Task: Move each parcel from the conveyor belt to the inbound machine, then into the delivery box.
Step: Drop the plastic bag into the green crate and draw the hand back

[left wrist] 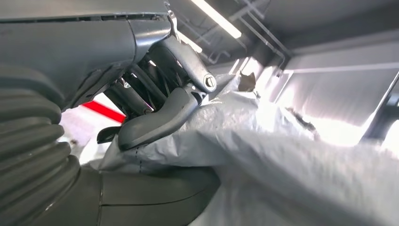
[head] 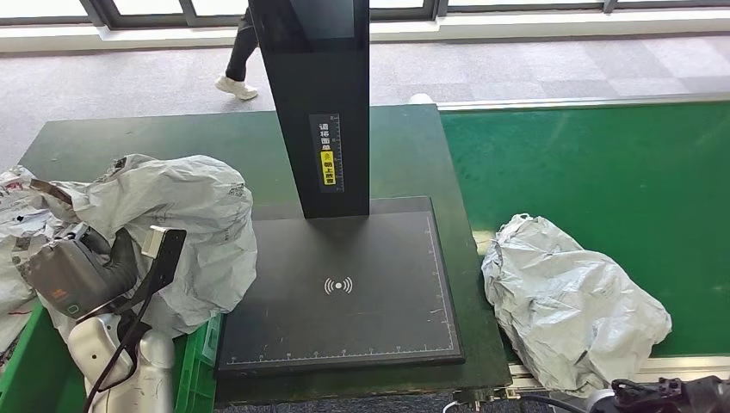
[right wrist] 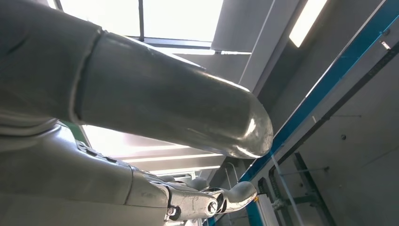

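Observation:
A crumpled grey parcel hangs at the left, beside the black inbound machine and above the green delivery box. My left hand grips this parcel from its near side. In the left wrist view the fingers press into the grey parcel. A second grey parcel lies on the near edge of the green conveyor belt. My right hand sits low, just in front of that parcel and apart from it. In the right wrist view its fingers are spread and hold nothing.
The machine's tall black pillar rises from the back of its scanning plate. More grey bags lie at the far left by the box. A person's legs pass on the floor beyond the table.

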`<action>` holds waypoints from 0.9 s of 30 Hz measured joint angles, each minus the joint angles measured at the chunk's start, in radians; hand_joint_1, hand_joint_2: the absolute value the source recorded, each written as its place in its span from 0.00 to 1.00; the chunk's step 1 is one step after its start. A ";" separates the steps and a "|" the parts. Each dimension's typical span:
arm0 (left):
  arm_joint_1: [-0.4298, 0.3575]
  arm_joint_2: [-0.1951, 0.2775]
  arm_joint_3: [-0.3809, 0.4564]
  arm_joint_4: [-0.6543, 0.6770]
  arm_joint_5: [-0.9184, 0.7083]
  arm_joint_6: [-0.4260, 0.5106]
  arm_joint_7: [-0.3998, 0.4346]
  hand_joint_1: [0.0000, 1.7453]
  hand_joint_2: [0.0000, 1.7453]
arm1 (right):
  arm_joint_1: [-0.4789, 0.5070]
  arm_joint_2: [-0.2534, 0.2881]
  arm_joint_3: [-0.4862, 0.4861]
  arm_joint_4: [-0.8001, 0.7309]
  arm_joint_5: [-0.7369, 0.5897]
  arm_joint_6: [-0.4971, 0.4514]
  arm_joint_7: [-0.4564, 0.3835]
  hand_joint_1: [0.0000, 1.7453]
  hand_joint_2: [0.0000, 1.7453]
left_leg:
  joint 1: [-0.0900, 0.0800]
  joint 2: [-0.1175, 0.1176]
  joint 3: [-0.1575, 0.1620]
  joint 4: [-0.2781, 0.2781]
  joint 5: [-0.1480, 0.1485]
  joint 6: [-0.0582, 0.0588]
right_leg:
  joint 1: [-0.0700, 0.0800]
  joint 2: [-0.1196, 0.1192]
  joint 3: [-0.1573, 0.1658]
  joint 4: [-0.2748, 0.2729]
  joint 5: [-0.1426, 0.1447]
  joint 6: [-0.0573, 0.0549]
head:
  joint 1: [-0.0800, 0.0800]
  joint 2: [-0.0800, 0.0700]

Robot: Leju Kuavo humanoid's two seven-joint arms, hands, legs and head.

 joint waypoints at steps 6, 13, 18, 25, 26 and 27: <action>0.001 -0.002 0.031 0.057 0.009 0.000 0.019 0.00 1.00 | 0.000 0.000 0.000 0.000 0.006 0.000 0.000 0.00 1.00 | 0.000 0.000 0.000 0.000 0.000 0.000 | 0.000 0.000 0.000 0.000 0.000 0.000 | 0.000 0.000; 0.003 -0.002 0.049 0.059 0.034 0.001 0.021 0.00 0.00 | 0.000 0.000 0.000 0.000 0.005 0.000 0.000 0.00 1.00 | 0.000 0.000 0.000 0.000 0.000 0.000 | 0.000 0.000 0.000 0.000 0.000 0.000 | 0.000 0.000; 0.008 -0.004 0.067 0.036 0.080 0.002 0.007 0.00 0.00 | 0.001 0.000 0.000 0.000 -0.004 0.000 0.000 0.00 1.00 | 0.000 0.000 0.000 0.000 0.000 0.000 | 0.000 0.000 0.000 0.000 0.000 0.000 | 0.000 0.000; 0.011 -0.005 0.080 0.022 0.089 0.002 0.001 0.00 0.00 | 0.001 0.000 0.000 0.001 -0.004 0.000 0.000 0.00 1.00 | 0.000 0.000 0.000 0.000 0.000 0.000 | 0.000 0.000 0.000 0.000 0.000 0.000 | 0.000 0.000; 0.011 -0.005 0.082 0.021 0.089 0.002 0.001 0.00 0.00 | 0.001 0.000 0.000 0.001 -0.005 0.000 0.000 0.00 1.00 | 0.000 0.000 0.000 0.000 0.000 0.000 | 0.000 0.000 0.000 0.000 0.000 0.000 | 0.000 0.000; 0.012 -0.005 0.083 0.021 0.089 0.002 0.001 0.00 0.00 | 0.001 0.000 0.000 0.001 -0.005 0.000 0.000 0.00 1.00 | 0.000 0.000 0.000 0.000 0.000 0.000 | 0.000 0.000 0.000 0.000 0.000 0.000 | 0.000 0.000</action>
